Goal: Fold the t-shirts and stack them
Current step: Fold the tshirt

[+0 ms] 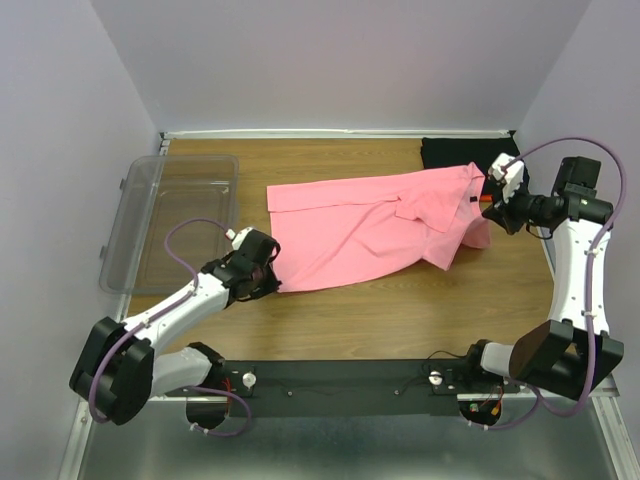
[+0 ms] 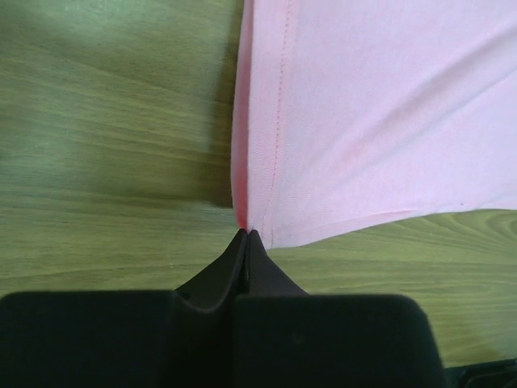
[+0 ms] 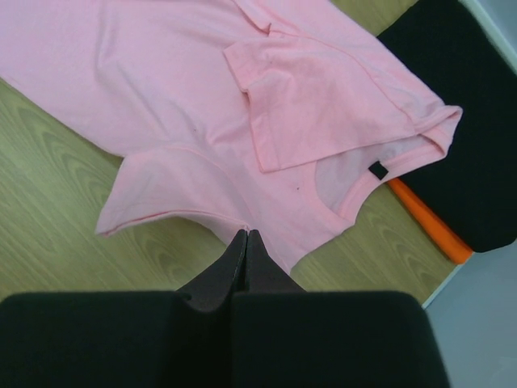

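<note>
I see the table (image 1: 400,310) spreading out on every side of the pink shirt (image 1: 370,225); the shirt lies across its middle, stretched flat lengthwise, with one sleeve folded over onto the chest near the collar; I take this shirt as my landmark. The clear tub (image 1: 170,220) sits to the shirt's left, just apart from its hem end. The black shirt (image 1: 455,152) lies behind the pink shirt's collar end, partly tucked under it; the orange shirt (image 3: 428,222) shows only as a thin strip between the pink collar and the black cloth.

My left gripper (image 2: 246,236) is at the pink shirt's near hem corner; its jaws are pressed together, and the corner of the cloth runs straight into the tips, so I read it as pinched. My right gripper (image 3: 245,234) is at the shirt's shoulder edge, between the near sleeve and the neckline; its jaws are likewise closed tight with the pink edge caught between them.
</note>
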`<state>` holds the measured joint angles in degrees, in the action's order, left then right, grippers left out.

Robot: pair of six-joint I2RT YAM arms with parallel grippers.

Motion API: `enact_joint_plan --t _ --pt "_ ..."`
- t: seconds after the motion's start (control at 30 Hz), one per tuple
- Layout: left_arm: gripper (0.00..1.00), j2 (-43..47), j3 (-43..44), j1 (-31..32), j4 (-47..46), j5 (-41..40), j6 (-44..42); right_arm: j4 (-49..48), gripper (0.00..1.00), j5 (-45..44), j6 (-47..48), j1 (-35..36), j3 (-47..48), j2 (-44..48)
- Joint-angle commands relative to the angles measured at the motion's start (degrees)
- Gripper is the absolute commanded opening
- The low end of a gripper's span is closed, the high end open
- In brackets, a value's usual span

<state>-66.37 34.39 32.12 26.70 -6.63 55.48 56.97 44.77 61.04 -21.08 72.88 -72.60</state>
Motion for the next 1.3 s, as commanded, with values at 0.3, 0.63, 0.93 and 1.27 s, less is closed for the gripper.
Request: enact_joint_plan --t 0.3,0.63,0.93,1.27 --pt "0.0 -0.6 3.5 -0.5 0.5 4.2 -3.5 1.1 0.01 3.2 -3.4 -0.5 7.1 -1.1" --pt "0.0 3.5 4.3 -2.1 3.8 5.6 -5.0 2.9 0.01 2.2 -1.6 -0.5 7.1 1.4" --pt "0.0 4.6 3.5 -3.9 4.1 6.4 -6.8 8.9 0.01 0.0 6.5 -0.5 5.2 1.0" --pt "0.0 3.4 3.7 -5.2 3.8 9.1 -9.3 14.9 0.01 -1.9 16.8 -0.5 -0.3 -1.3"
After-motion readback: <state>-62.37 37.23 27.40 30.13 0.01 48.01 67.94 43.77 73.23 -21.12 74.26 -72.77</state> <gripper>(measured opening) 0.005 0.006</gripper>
